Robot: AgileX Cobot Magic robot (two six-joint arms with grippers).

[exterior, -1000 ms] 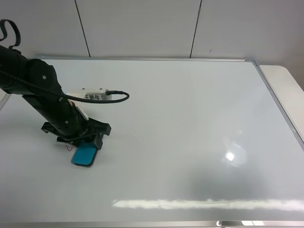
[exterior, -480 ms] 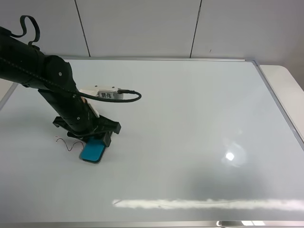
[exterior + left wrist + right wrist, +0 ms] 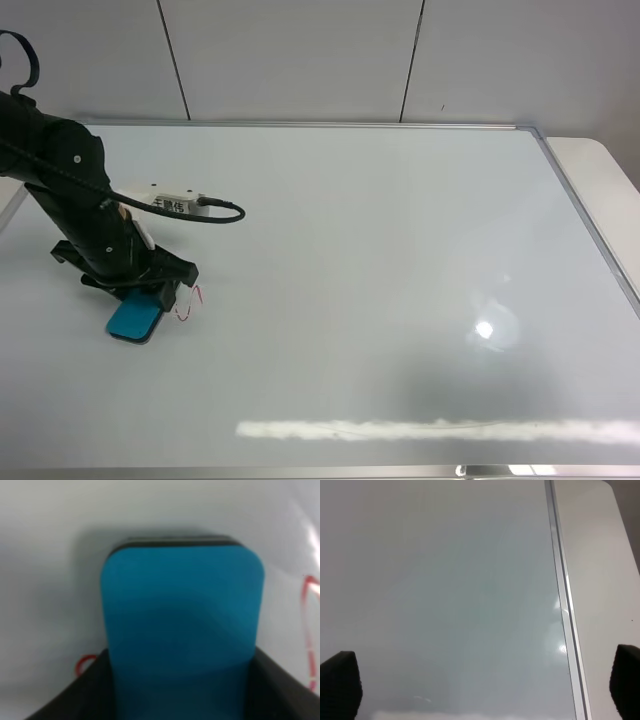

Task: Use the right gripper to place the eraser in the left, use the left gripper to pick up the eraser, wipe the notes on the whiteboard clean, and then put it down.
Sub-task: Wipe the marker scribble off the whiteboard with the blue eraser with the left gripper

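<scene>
Turquoise eraser is lying flat, felt side down, on the whiteboard nr its left edge, w/ the left gripper bearing down on it. Its jaws are clamping the eraser's near end, per the left wrist view. Right gripper is hanging over the board's right-hand frame, jaws standing wide apart, carrying nothing. Notes: a red squiggle is showing just beside the eraser, on the side toward board centre. The left wrist view is also showing a small red trace on the eraser's other side, so marks are not cleared. Assessment: handover and pick-up appear done; wipe stage is in progress, approx. mid-way at best. Outstanding: clearing the visible red w/ further passes, then setting the eraser down and releasing.
</scene>
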